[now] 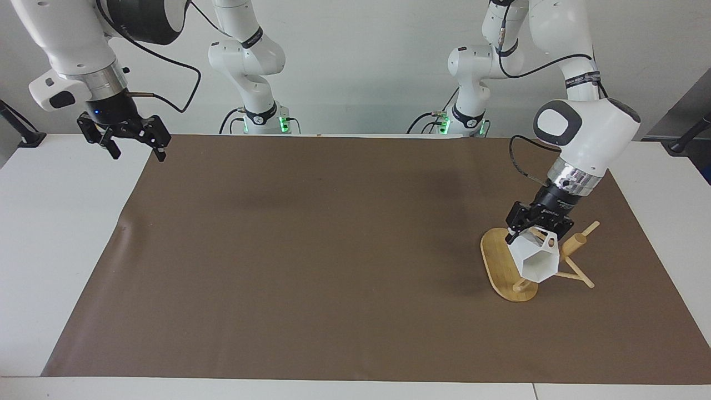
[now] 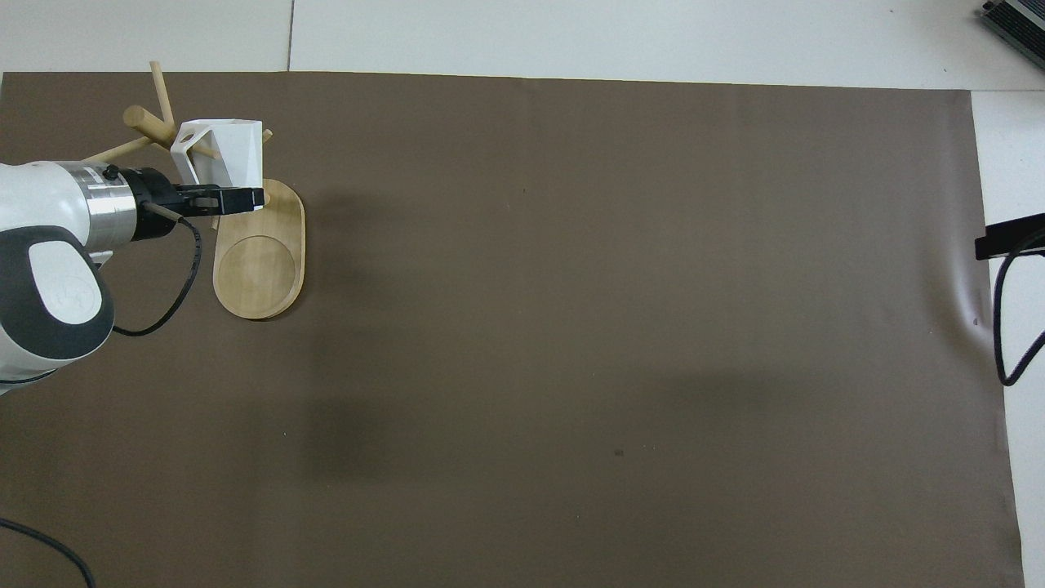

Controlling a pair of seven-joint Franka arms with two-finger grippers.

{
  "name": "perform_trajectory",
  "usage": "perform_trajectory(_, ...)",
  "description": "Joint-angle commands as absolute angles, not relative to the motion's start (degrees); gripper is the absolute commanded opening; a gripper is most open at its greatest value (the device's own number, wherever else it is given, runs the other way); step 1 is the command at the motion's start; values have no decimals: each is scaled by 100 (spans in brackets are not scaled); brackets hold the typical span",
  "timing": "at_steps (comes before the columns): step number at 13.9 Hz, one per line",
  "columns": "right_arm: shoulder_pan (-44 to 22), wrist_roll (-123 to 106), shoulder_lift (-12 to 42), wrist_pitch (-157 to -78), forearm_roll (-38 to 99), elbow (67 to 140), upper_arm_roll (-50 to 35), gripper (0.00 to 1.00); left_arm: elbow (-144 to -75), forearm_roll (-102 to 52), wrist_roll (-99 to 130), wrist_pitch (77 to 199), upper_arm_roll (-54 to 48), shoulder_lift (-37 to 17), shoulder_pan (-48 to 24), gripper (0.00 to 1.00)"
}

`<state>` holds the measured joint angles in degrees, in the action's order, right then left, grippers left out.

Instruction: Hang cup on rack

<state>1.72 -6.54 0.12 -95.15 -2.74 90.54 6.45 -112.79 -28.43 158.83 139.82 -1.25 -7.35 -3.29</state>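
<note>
So the left gripper (image 1: 527, 233) sits at the right side of the facing view, a bit below the middle, and its fingers are clamped tight on the cup (image 1: 536, 260). The cup is white and faceted, tipped on its side so the open mouth points at the camera. It's held up against the rack (image 1: 502, 269), over the end of the base where the post stands. You can see the handle (image 1: 549, 240) with its round hole at the top of the cup, right next to the thick post (image 1: 575, 242). From above, in the upper left corner of that frame, one thin peg (image 2: 206, 149) looks like it passes through the handle's hole, though I can't say for sure whether the cup's weight is actually on it. The gripper's dark fingers (image 2: 233, 198) lie across the cup's lower wall there.

The rack itself stands upright, with the post at the left arm's end of the table and a couple of pegs (image 1: 580, 276) sticking out high above the brown mat (image 1: 311, 266). The oval bamboo base shows a round recess (image 2: 255, 265) in the overhead view.

The right gripper (image 1: 136, 147) is way up in the upper left of the facing view, hanging in the air over the mat's corner with its fingers spread wide and nothing between them. That arm is just waiting
</note>
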Motion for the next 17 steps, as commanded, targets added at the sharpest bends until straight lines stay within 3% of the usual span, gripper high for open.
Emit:
perform_trajectory(1,228,-606,-44,-9466,-325,9079,589,100,-11391,-2646,16919,13975,-149,-633,-325,56)
perform_trajectory(3,263,-615,-61,-9475,-334,9088,580,100,-11391,-2646,16910,13896,-149,-633,-325,61)
perform_trajectory(17,457,-598,-185,-9475,-255,9114,448,100,-11426,-2646,17227,13939,-149,-607,-624,64)
